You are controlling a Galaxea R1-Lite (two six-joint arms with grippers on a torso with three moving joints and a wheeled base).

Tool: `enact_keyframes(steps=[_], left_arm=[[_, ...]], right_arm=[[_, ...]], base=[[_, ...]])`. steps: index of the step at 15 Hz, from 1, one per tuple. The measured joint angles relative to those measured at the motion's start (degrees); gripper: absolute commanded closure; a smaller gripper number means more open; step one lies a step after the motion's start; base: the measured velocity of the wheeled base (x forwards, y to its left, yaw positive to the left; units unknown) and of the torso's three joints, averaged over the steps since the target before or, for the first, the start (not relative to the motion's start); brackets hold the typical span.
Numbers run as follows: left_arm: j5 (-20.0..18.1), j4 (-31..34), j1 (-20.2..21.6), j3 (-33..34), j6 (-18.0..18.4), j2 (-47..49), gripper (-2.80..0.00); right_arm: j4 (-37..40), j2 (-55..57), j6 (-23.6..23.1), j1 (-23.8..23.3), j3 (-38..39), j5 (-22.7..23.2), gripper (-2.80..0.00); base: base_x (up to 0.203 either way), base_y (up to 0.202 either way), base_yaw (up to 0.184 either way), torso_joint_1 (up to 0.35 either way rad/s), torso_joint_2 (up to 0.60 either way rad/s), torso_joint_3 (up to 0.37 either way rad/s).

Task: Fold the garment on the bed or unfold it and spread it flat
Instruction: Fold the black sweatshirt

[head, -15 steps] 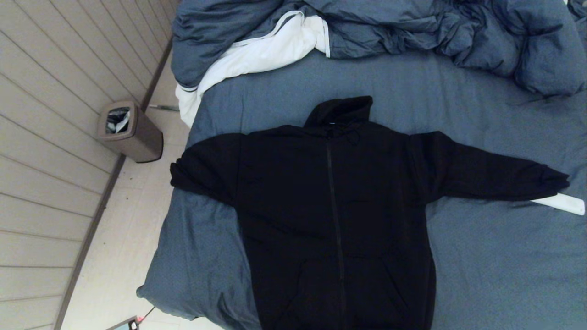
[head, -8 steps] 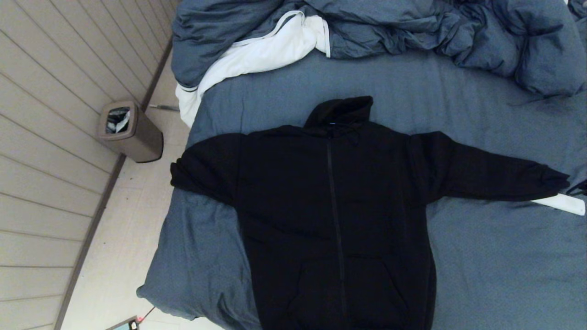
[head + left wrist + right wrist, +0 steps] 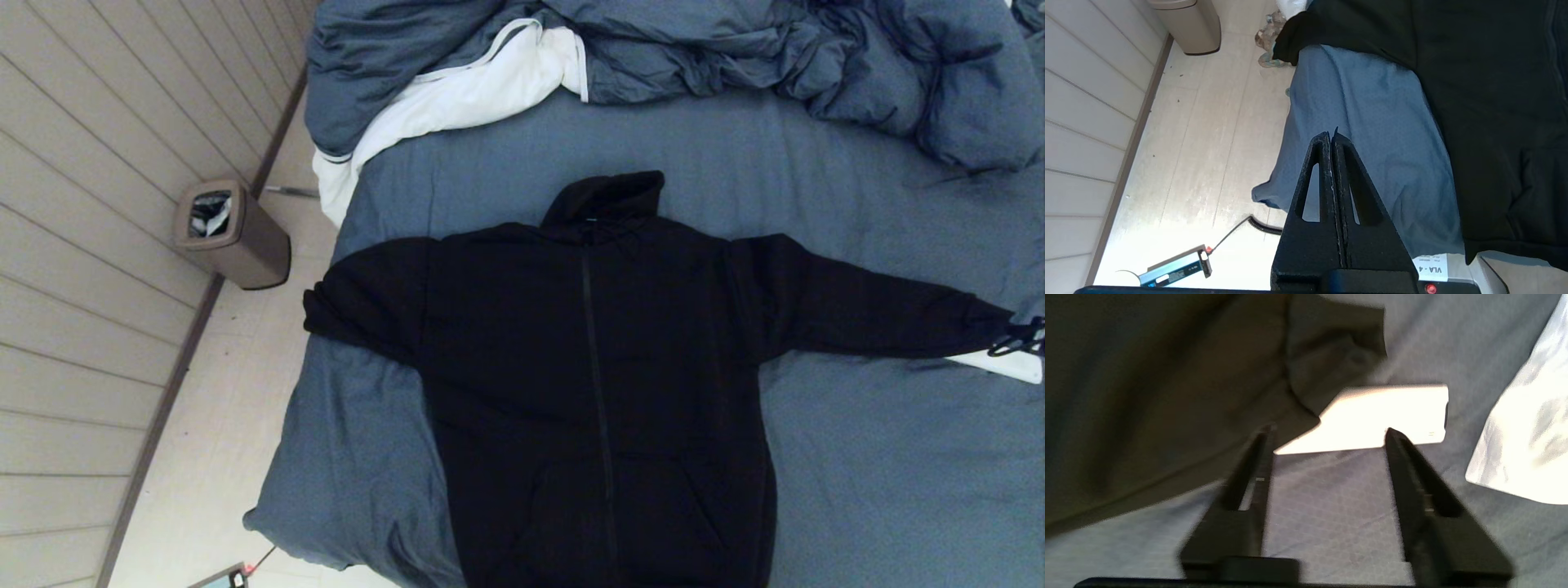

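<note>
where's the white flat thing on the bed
In the head view it lies at the far right edge on the bed, the white flat object partly under the hoodie's right cuff.

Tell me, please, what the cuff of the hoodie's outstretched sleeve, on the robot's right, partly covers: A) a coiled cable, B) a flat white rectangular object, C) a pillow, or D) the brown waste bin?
B: in the right wrist view the hoodie sleeve's cuff overlaps one end of a flat white object lying on the bed, just past the open right gripper.
</note>
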Motion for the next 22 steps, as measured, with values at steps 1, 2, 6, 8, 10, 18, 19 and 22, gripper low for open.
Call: enact_keyframes(steps=[1, 2, 6, 8, 10, 18, 19, 22], left_arm=[[-0.02, 0.01, 0.0, 0.0, 0.02, 0.0, 0.0], [0.0, -0.02, 0.02, 0.0, -0.01, 0.0, 0.0], [0.0, 0.01, 0.05, 0.0, 0.02, 0.0, 0.0], [0.0, 0.0, 0.05, 0.0, -0.01, 0.0, 0.0], [0.0, 0.01, 0.05, 0.0, -0.01, 0.0, 0.0], [-0.01, 0.01, 0.05, 0.0, -0.01, 0.0, 0.0], [-0.02, -0.02, 0.05, 0.0, -0.01, 0.0, 0.0], [0.0, 0.01, 0.05, 0.0, -0.01, 0.0, 0.0]], right_arm=[[-0.33, 0.59, 0.0, -0.11, 0.0, -0.16, -2.8], [-1.48, 1.27, 0.0, -0.18, 0.0, -0.51, -2.8], [-8.42, 5.13, 0.68, 0.03, 0.0, -3.66, -2.8], [-9.5, 6.52, 2.25, 0.22, 0.0, -4.34, -2.8], [-12.0, 7.68, 3.71, 0.46, 0.0, -5.7, -2.8], [-15.07, 7.41, 8.85, 2.49, 0.62, -8.66, -2.8], [-15.01, 6.81, 9.01, 2.46, 0.66, -8.59, -2.8], [-14.19, 4.73, 10.24, 1.93, 0.6, -7.37, -2.8]], base=[[0.0, 0.0, 0.0, 0.0, 0.0, 0.0], [0.0, 0.0, 0.0, 0.0, 0.0, 0.0], [0.0, 0.0, 0.0, 0.0, 0.0, 0.0], [0.0, 0.0, 0.0, 0.0, 0.0, 0.0], [0.0, 0.0, 0.0, 0.0, 0.0, 0.0], [0.0, 0.0, 0.0, 0.0, 0.0, 0.0], [0.0, 0.0, 0.0, 0.0, 0.0, 0.0], [0.0, 0.0, 0.0, 0.002, 0.0, -0.05]])
